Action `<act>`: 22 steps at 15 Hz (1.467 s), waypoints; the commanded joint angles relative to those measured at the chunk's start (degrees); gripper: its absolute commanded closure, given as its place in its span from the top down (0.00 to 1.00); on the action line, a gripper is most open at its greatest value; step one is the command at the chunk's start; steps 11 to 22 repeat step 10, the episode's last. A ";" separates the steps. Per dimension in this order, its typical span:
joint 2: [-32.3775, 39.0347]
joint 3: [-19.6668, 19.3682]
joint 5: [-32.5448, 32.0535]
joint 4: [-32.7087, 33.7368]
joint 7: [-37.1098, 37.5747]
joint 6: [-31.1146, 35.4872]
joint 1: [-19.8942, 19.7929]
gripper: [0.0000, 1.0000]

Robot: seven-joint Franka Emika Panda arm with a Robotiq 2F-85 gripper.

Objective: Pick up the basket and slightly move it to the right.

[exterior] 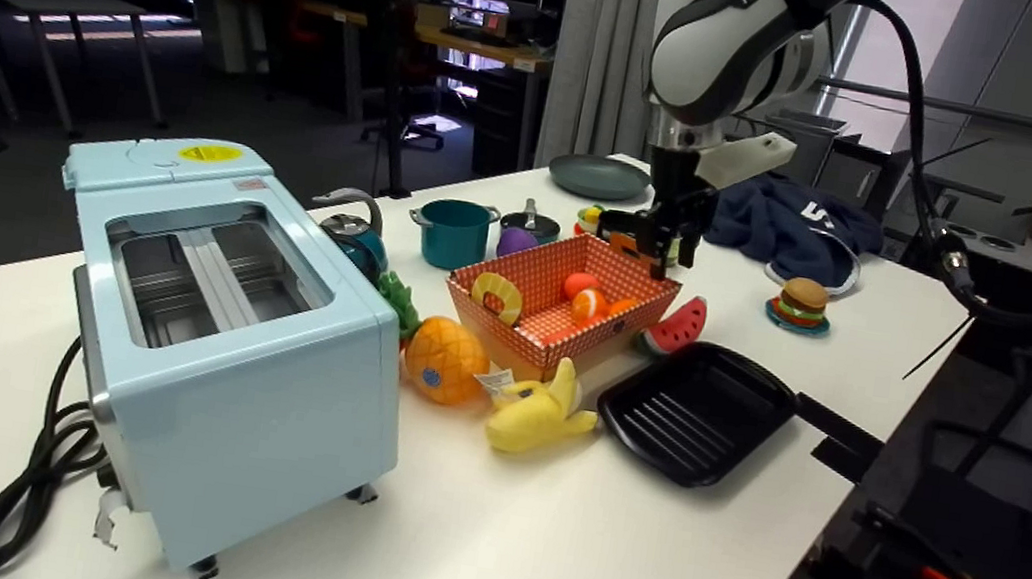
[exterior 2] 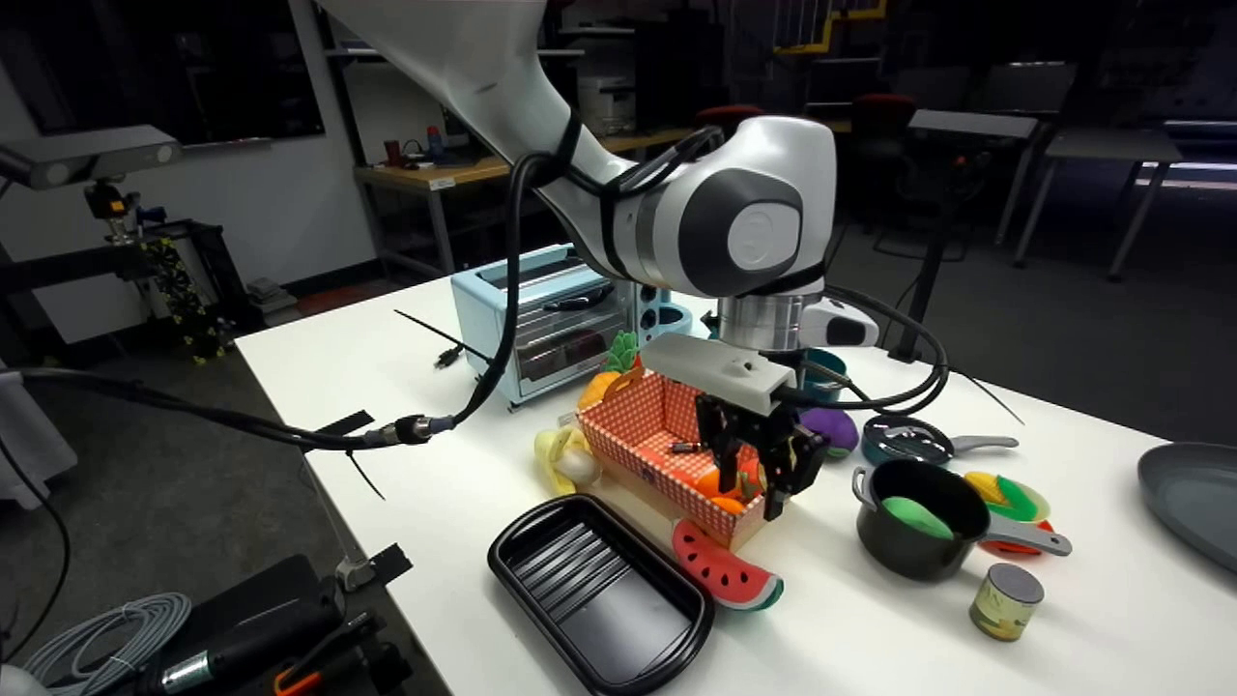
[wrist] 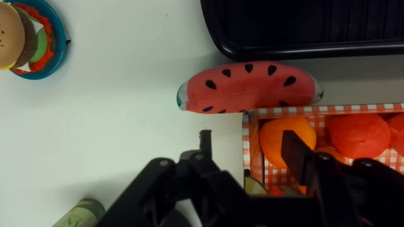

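The basket is a rectangular box with red-and-white checked walls, on the white table in both exterior views (exterior: 606, 332) (exterior 2: 667, 491). It holds toy fruit, including an orange (wrist: 274, 138) and a red one (wrist: 359, 135). My gripper (exterior: 671, 263) is at the basket's end wall, pointing down; it also shows in an exterior view (exterior 2: 750, 491). In the wrist view the gripper (wrist: 247, 138) is open, with the end wall between its fingers. One finger is over the table outside, the other over the orange inside. I cannot tell whether either finger touches the basket.
A watermelon slice (exterior 2: 727, 570) lies against the basket's long side, beside the black grill pan (exterior 2: 618, 599). A toy banana (exterior: 538, 419), a pineapple (exterior: 445, 360) and the light-blue toaster (exterior: 253, 434) stand beyond the opposite end. A black pot (exterior 2: 918, 527) and a can (exterior 2: 1007, 601) stand nearby.
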 commanded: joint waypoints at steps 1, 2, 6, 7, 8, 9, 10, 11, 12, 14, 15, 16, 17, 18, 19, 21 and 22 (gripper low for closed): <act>-3.78 0.68 1.37 -1.34 0.33 0.23 -0.39 0.90; -4.50 0.85 1.59 -1.36 0.29 0.47 -0.29 0.99; -6.94 1.42 1.93 -1.25 1.17 0.83 0.13 1.00; -7.39 1.41 1.60 -1.10 2.43 0.80 0.39 1.00; -7.58 1.51 1.71 -0.89 3.21 0.48 0.49 1.00; -5.79 1.41 0.89 0.15 1.46 0.03 0.15 1.00; -6.17 1.47 0.90 0.15 1.95 0.03 0.24 1.00; -6.17 1.47 0.90 0.15 1.95 0.03 0.24 1.00; -6.17 1.47 0.90 0.15 1.95 0.03 0.24 1.00; -6.17 1.47 0.90 0.15 1.95 0.03 0.24 1.00; -6.17 1.47 0.90 0.15 1.95 0.03 0.24 1.00; -6.17 1.47 0.90 0.15 1.95 0.03 0.24 1.00; -6.17 1.47 0.90 0.15 1.95 0.03 0.24 1.00; -6.17 1.47 0.90 0.15 1.95 0.03 0.24 1.00; -6.17 1.47 0.90 0.15 1.95 0.03 0.24 1.00; -6.17 1.47 0.90 0.15 1.95 0.03 0.24 1.00; -6.17 1.47 0.90 0.15 1.95 0.03 0.24 1.00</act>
